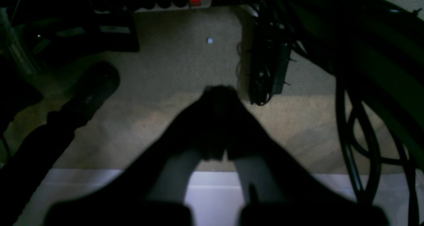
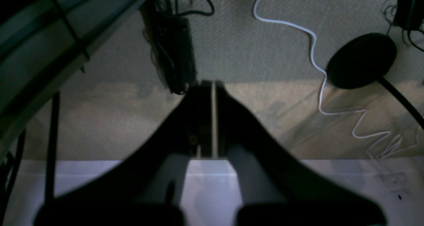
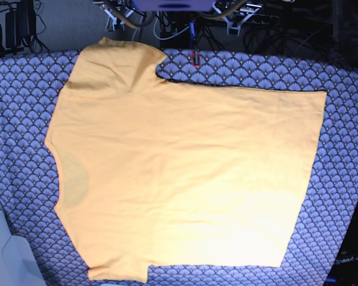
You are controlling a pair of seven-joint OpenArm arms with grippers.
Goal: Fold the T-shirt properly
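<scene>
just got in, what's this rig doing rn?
Nothing is being handled yet. The T-shirt lies spread flat and unfolded on the patterned cloth, neckline toward the base view's left. Parts of both arms show at the top edge of that view. Both wrist cameras look down at carpet and cables beyond the table edge: the left gripper and right gripper are shut and hold nothing. Folding hasn't started.
</scene>
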